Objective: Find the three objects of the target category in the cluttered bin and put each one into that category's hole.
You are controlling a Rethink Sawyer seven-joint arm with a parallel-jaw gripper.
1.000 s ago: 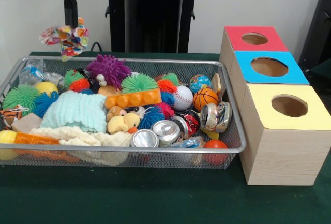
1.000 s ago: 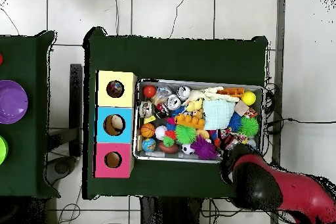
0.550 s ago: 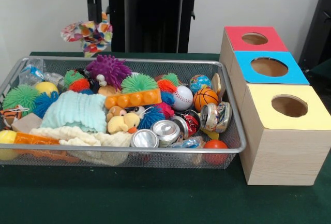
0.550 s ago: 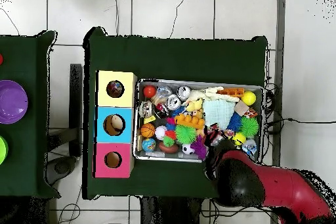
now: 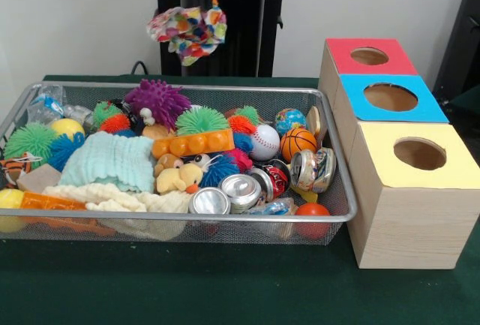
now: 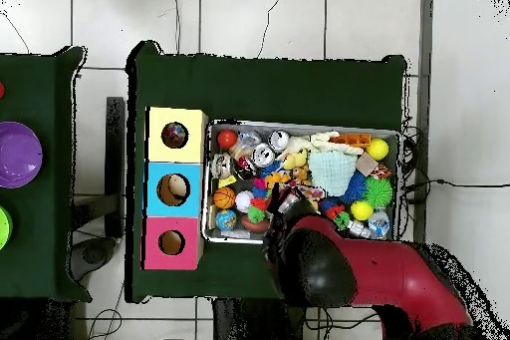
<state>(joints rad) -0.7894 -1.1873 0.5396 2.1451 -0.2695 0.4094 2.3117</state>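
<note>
Front view, gripper [image 5: 196,6] pinching multicoloured cloth [image 5: 187,31], hanging above wire bin [image 5: 341,190] far edge; boxes [image 5: 405,167] right.

Robot lab: green-cloth counter [image 5: 225,295], mesh bin [image 5: 330,182] w/ test toys, sorting boxes [image 5: 409,190], cables on tiled floor [image 6: 249,27].

The gripper holding the patterned cloth [image 5: 188,31] was lost against the dark pedestal. Overhead, the arm [image 6: 344,271] covered the bin's [image 6: 396,137] near rim.
</note>
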